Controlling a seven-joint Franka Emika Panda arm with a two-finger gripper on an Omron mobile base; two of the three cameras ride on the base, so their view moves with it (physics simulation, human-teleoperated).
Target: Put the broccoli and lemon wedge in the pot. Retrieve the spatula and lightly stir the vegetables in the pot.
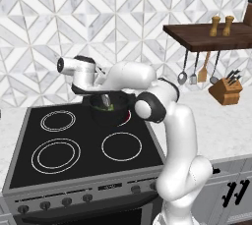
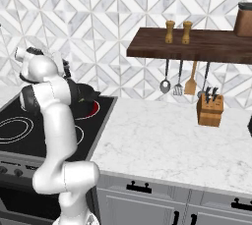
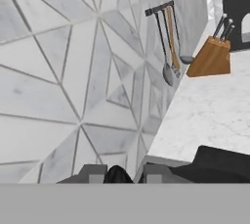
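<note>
The black pot stands on the stove's back right burner, with small green pieces showing inside; I cannot tell broccoli from lemon wedge. My gripper hovers just above the pot, pointing right along the wall. In the hand view its fingertips stand apart and the gripper is open, with a dark rounded shape low in the gap. The light-grey slotted spatula hangs under the wooden shelf, far to the right of the gripper.
A metal spoon, a wooden-handled utensil and a ladle hang beside the spatula. A knife block stands on the marble counter below them. The burner under the pot glows red. Two shakers sit on the shelf.
</note>
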